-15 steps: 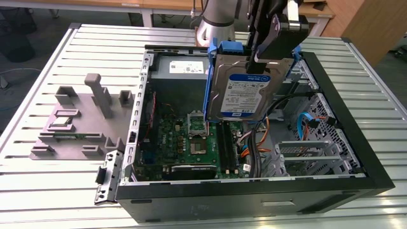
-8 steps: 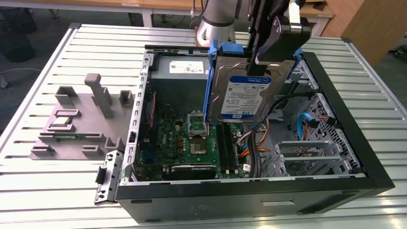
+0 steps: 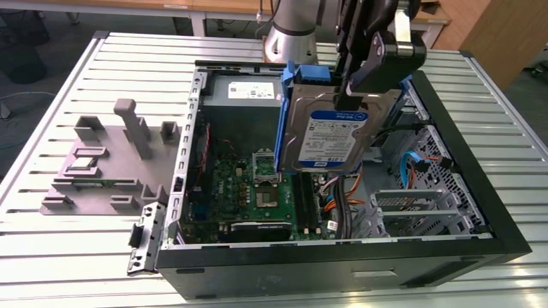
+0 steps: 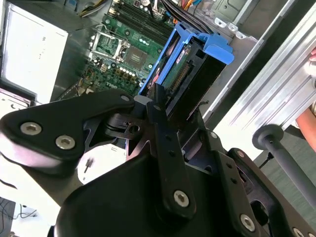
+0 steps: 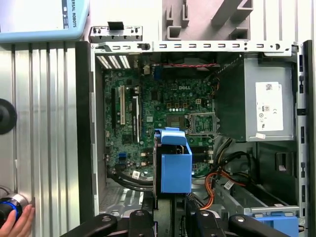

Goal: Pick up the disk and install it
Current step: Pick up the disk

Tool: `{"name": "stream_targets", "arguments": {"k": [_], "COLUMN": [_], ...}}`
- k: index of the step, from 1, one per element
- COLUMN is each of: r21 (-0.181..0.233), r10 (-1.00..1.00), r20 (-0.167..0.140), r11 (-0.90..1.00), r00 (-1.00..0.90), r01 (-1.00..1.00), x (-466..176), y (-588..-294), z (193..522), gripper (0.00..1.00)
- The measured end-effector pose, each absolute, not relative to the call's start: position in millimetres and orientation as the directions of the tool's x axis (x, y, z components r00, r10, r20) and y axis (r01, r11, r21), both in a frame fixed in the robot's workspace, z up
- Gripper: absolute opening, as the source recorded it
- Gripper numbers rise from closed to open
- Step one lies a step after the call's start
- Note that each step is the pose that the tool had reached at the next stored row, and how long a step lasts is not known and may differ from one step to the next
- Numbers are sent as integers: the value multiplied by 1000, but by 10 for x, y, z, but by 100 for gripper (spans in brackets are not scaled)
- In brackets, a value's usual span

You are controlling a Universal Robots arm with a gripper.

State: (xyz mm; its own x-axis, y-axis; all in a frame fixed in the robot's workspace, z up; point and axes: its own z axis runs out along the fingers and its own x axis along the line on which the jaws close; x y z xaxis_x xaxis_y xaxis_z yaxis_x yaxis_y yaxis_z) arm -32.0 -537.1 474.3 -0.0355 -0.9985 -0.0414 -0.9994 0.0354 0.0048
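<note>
Exterior view. I have the gripper [image 3: 358,96] closed down to a narrow gap on the upper end of the disk [image 3: 330,138]. The disk hangs upright in its blue bracket with the label facing the camera. It is held in the air above the open computer case [image 3: 342,256], over the motherboard [image 3: 256,192].

From the disk:
- the grey power supply [image 3: 244,93] lies at 10 o'clock
- the metal drive cage [image 3: 411,205] lies at 4 o'clock
- the grey fixture block [image 3: 111,160] sits on the slatted table [image 3: 68,256] at 9 o'clock, outside the case

Second wrist view. The fingers [image 4: 160,118] clamp the connector end of the disk [image 4: 192,64].

First wrist view. The blue bracket of the disk [image 5: 175,163] hangs over the motherboard [image 5: 143,113]. A person's hand [image 5: 17,219] rests at the table edge.
</note>
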Motion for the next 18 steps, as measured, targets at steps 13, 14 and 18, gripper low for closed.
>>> {"name": "stream_targets", "arguments": {"k": [13, 14, 18], "r21": [5, 5, 5], "r10": [-999, -999, -999], "r20": [-41, -41, -41], "r11": [35, 35, 35], "r00": [-35, -36, -36], "r01": [-999, -999, -999], "x": [-320, -320, -320], "y": [-5472, -5483, -5540], "z": [4743, 4743, 4742], "gripper": [35, 35, 35]}}
